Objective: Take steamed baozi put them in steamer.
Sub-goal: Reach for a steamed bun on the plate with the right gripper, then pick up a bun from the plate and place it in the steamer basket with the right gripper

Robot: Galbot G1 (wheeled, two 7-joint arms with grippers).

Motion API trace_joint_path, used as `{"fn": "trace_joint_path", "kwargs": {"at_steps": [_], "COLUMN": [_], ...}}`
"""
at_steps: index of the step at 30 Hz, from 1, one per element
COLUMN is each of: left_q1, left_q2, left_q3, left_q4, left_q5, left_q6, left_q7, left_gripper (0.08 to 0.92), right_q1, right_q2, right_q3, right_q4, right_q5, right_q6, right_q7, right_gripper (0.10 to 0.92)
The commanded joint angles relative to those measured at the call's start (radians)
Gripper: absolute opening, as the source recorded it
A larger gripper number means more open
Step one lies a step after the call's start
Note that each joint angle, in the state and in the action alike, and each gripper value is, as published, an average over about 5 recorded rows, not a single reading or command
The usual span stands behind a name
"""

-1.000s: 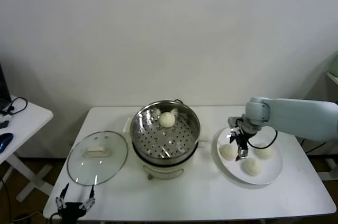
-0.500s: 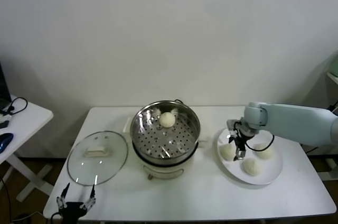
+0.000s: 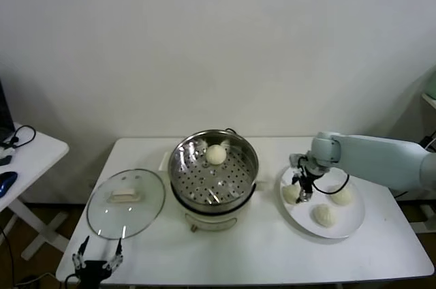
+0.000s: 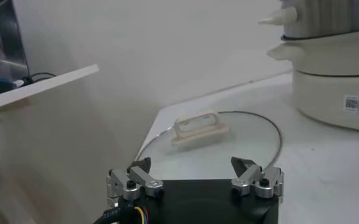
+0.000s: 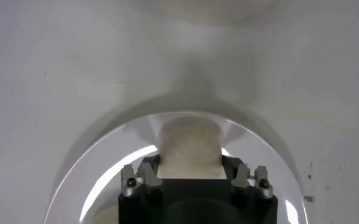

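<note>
Steamed baozi: three on the white plate (image 3: 346, 224) at the table's right end, one (image 3: 216, 154) already in the steamer (image 3: 213, 170) at the table's middle, toward its back rim. Plate buns: one at the plate's left edge (image 3: 291, 193), one at its right (image 3: 341, 195), one at its front (image 3: 324, 215). Right gripper (image 3: 302, 192) is down over the left-edge bun; right wrist view shows that bun (image 5: 189, 152) sitting between the two fingers (image 5: 147, 173), jaws still wide but closing in on it. Bun rests on the plate, not lifted. Right arm reaches in from the table's right side.

Steamer basket is open, its perforated floor showing, on the cream pot base. Glass lid (image 3: 125, 202) lies flat on the table's left part, just beside the steamer. Left gripper (image 3: 97, 257) hangs off the table's front-left corner, jaws spread wide, nothing in them; the left wrist view shows the lid (image 4: 219, 141) ahead of it.
</note>
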Motion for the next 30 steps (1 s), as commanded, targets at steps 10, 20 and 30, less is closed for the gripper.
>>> {"fn": "trace_joint_path", "kwargs": {"at_steps": [10, 20, 30], "left_q1": [0.001, -0.006, 0.001], "left_q2": [0.001, 0.009, 0.014], "left_q3": [0.005, 0.027, 0.039], "left_q4": [-0.009, -0.013, -0.026], "left_q5": [0.003, 0.010, 0.026], "left_q6": [0.003, 0.010, 0.008], "left_q7": [0.000, 0.002, 0.002], "left_gripper": [0.823, 0.823, 0.823], "right_q1": [0.549, 0.911, 0.831], "right_q2": [-0.033, 0.057, 0.288], "right_q3": [-0.304, -0.380, -0.185], "right_q4": [0.273, 0.406, 0.379], "right_q5": [0.198, 0.438, 0.537], "right_q6": [0.026, 0.018, -0.047], "right_q7": [-0.087, -0.185, -0.141], "right_gripper": [0.629, 0.628, 0.630]}}
